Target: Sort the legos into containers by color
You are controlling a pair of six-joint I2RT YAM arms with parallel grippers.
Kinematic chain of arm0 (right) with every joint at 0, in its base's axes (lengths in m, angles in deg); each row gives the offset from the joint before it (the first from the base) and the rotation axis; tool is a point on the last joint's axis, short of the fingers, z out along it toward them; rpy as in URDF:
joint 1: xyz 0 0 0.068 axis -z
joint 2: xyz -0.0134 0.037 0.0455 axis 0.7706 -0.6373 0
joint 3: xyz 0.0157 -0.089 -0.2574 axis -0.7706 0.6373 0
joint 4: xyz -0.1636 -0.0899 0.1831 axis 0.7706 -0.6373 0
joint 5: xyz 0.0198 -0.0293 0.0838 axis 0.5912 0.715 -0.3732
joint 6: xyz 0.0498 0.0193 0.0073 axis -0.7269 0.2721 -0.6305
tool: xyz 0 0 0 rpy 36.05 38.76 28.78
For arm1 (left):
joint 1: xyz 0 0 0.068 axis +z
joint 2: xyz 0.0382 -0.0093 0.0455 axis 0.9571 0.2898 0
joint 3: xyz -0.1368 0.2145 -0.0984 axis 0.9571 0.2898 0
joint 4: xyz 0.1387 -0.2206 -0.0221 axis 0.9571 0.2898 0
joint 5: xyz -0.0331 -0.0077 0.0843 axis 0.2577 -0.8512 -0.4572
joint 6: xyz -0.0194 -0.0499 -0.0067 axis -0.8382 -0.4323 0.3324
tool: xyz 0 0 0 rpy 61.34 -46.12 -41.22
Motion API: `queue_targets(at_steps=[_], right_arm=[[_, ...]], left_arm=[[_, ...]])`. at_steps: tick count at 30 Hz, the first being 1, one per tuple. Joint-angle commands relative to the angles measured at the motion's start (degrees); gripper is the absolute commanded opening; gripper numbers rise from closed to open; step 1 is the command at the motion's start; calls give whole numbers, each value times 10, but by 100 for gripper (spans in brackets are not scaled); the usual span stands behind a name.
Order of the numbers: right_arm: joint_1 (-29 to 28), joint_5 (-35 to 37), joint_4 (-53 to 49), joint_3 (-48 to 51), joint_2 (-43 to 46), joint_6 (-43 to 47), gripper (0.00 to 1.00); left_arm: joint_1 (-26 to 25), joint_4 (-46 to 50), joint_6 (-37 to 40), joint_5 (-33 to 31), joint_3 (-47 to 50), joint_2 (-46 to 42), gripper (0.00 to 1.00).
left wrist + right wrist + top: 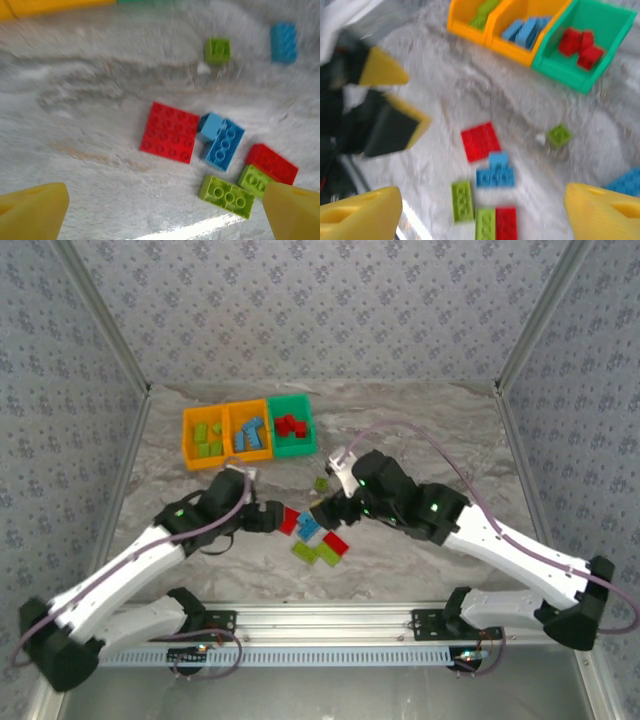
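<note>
Left tool (162, 210) and right tool (481, 214) gape open above two red, three lime-green and three blue studded plastic bricks (167, 132) toward the near edge of the desk (430, 430), with three joined plastic bins (185, 440) toward its far-left corner.

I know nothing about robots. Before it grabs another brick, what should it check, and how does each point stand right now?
1. The left gripper is open and empty: ok.
2. The right gripper is open and empty: ok.
3. One colour per bin, lime in the left orange bin, blue in the middle orange bin, red in the green bin: ok.
4. Every brick sorted: not ok; the red plate, blue bricks and lime bricks lie on the table.
5. Easy pick: the small green brick lies apart: ok.
6. Room between both grippers: cannot tell.
</note>
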Motion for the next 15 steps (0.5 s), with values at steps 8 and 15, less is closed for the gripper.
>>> queue_targets(at_steps=[8,15], right_arm=[[-6,11,-39,65,54,-62,97],[-13,8,-56,39,10,-59,97]], left_arm=[[-17,-132,64,50,70,163,99],[1,-153,92,23,54,231,99]])
